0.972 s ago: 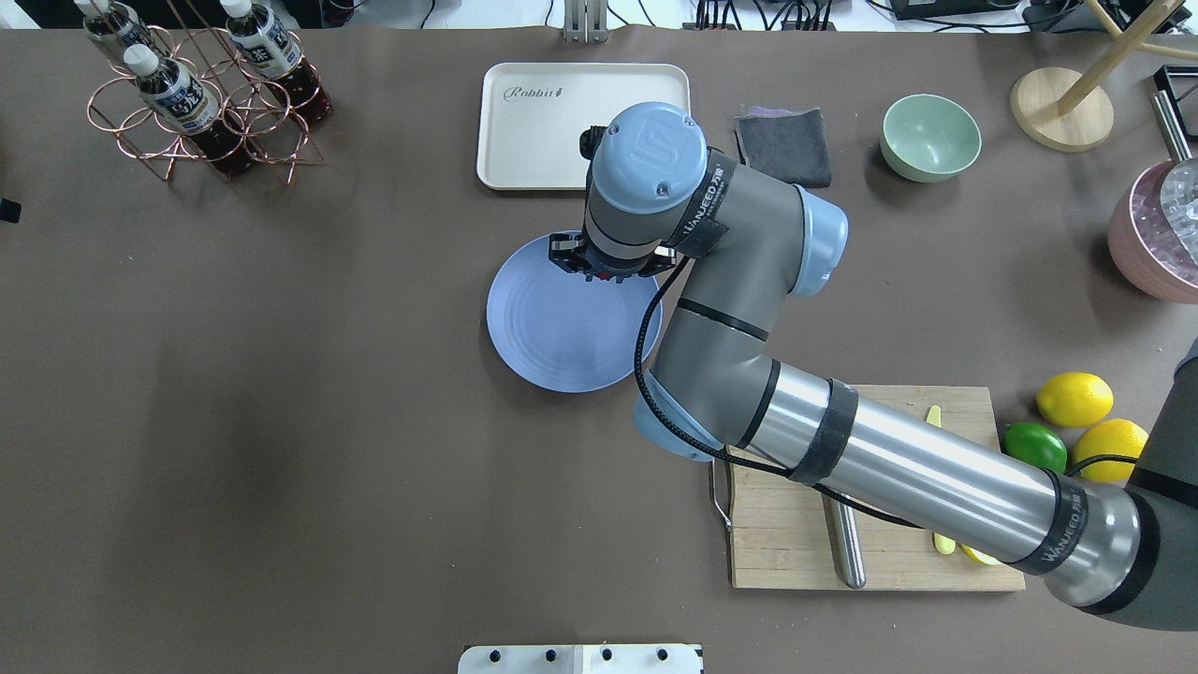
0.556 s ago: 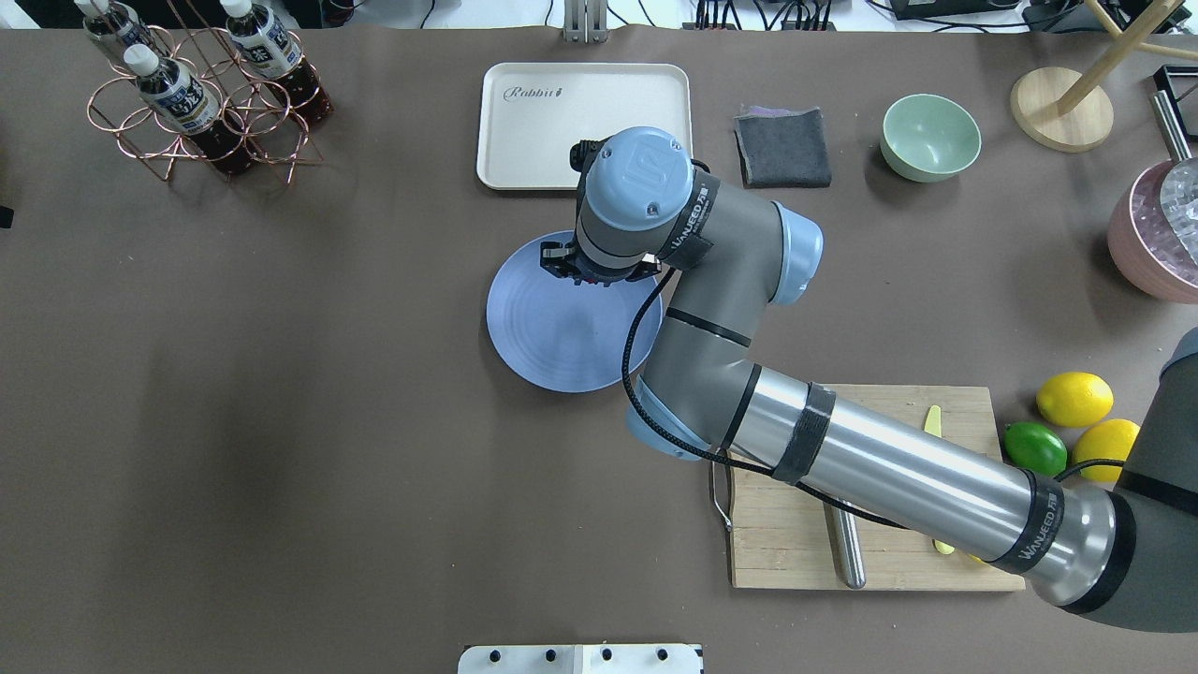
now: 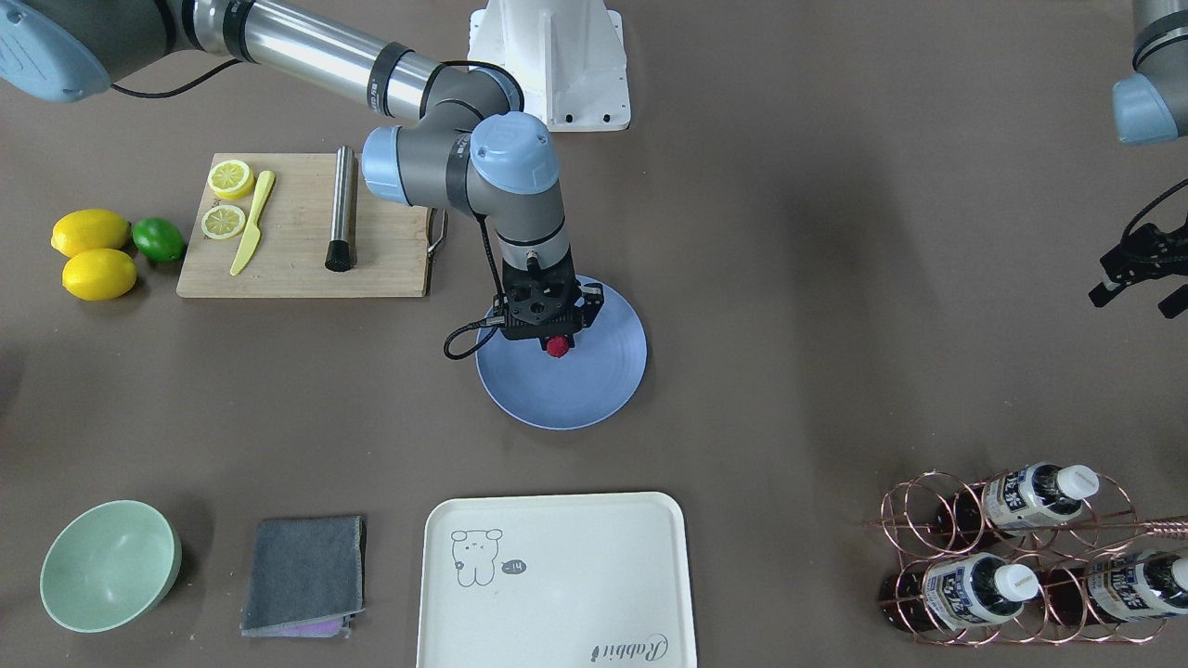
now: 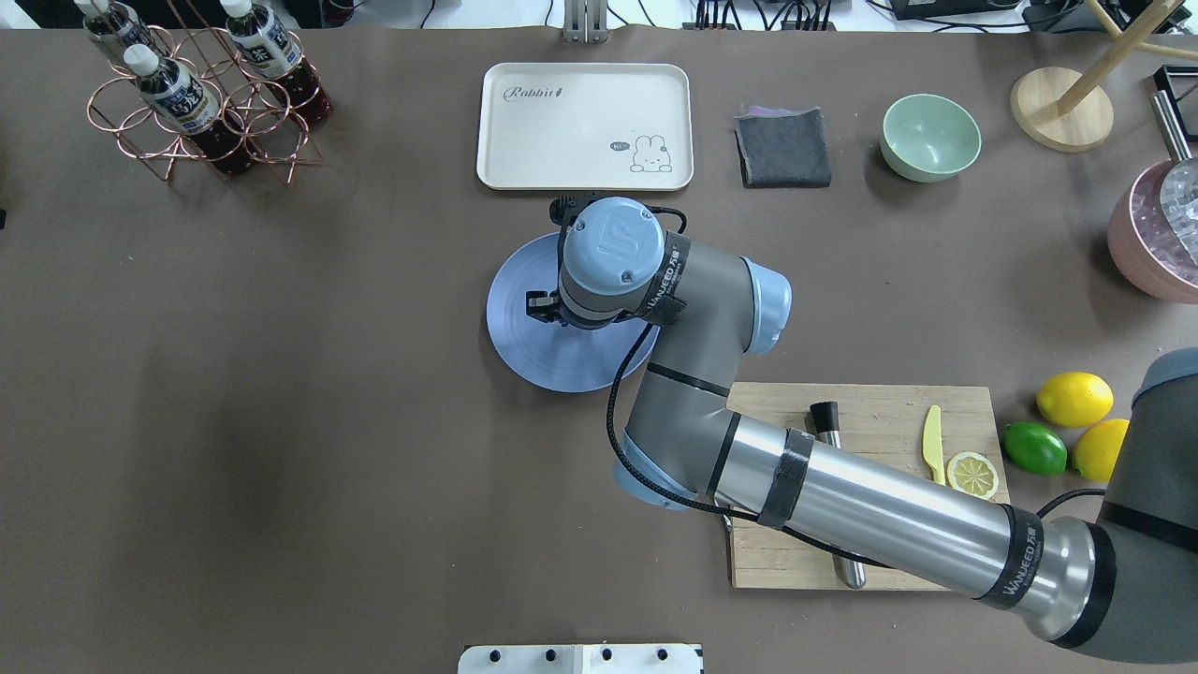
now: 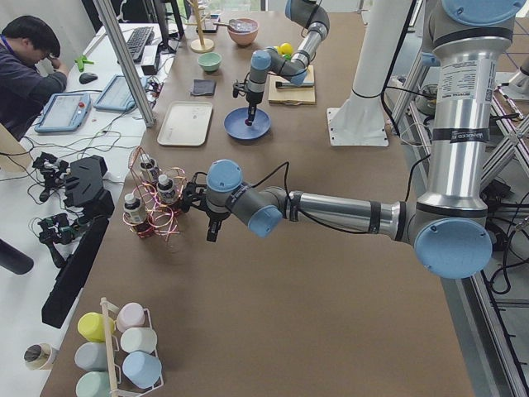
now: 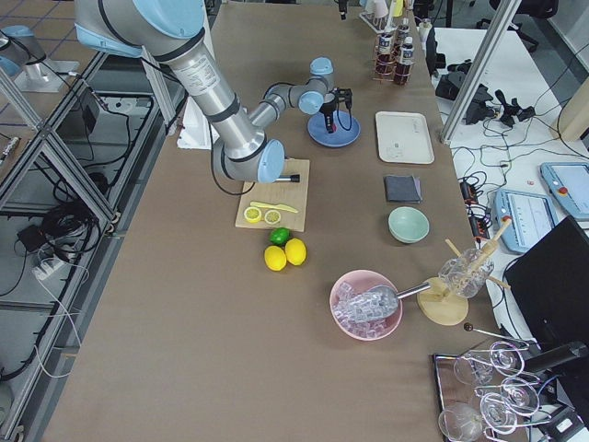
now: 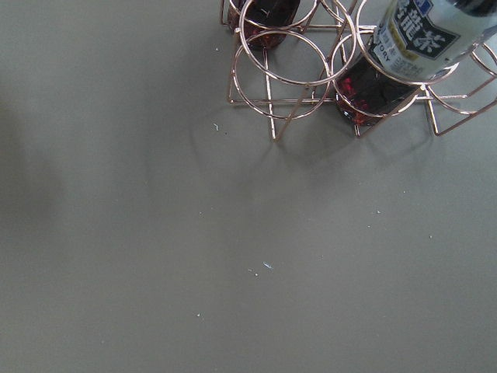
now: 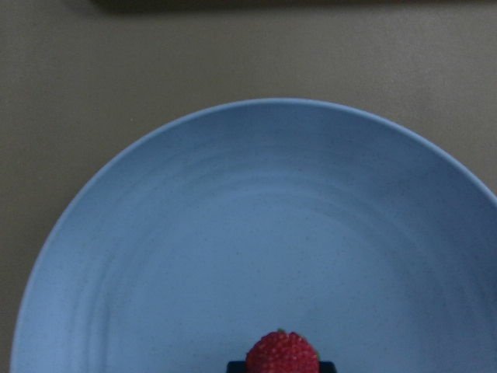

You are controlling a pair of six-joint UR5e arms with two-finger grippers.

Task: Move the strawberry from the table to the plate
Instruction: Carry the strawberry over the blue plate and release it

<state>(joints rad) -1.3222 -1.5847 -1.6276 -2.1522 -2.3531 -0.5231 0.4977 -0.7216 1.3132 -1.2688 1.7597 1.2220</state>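
The blue-lavender plate (image 4: 524, 342) lies mid-table on the brown-grey table (image 4: 281, 421). My right gripper (image 3: 556, 338) hangs low over the plate's middle (image 3: 599, 385), shut on the small red strawberry (image 3: 557, 347). In the right wrist view the strawberry (image 8: 283, 354) sits between the dark pads, just above the plate (image 8: 256, 217). From overhead the wrist hides the berry. My left gripper (image 3: 1137, 295) hovers far off by the bottle rack, its fingers spread and empty.
A cream tray (image 4: 562, 140) lies beyond the plate. The cutting board (image 4: 889, 412), with knife, lemon slice and metal rod, is partly under the right arm. Lemons and a lime (image 4: 1074, 398), green bowl (image 4: 930, 138), grey cloth (image 4: 784, 147), bottle rack (image 4: 201, 89).
The right arm drew back toward the robot, carrying the strawberry from the plate's far rim to over its middle. The tray's drawing and more of the cutting board came into view.
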